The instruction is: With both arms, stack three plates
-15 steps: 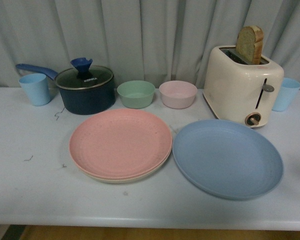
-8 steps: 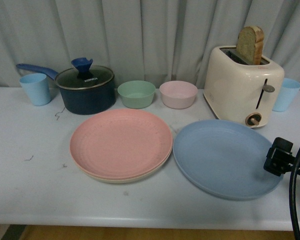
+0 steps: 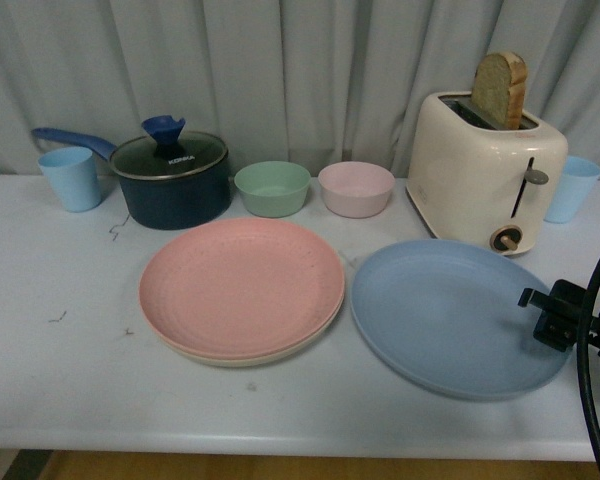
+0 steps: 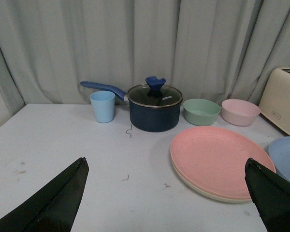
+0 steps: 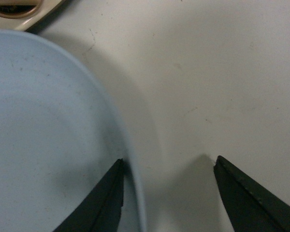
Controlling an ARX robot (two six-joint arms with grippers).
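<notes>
We see the pink plate (image 3: 242, 288) stacked on the beige (image 3: 242, 362); the blue plate (image 3: 450, 315) lies apart, our right claw (image 5: 169, 162) closing astride its rim.

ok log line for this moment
pink plate on beige plate | blue plate alone | right fingers closing astride its rim | left fingers open, empty
</notes>
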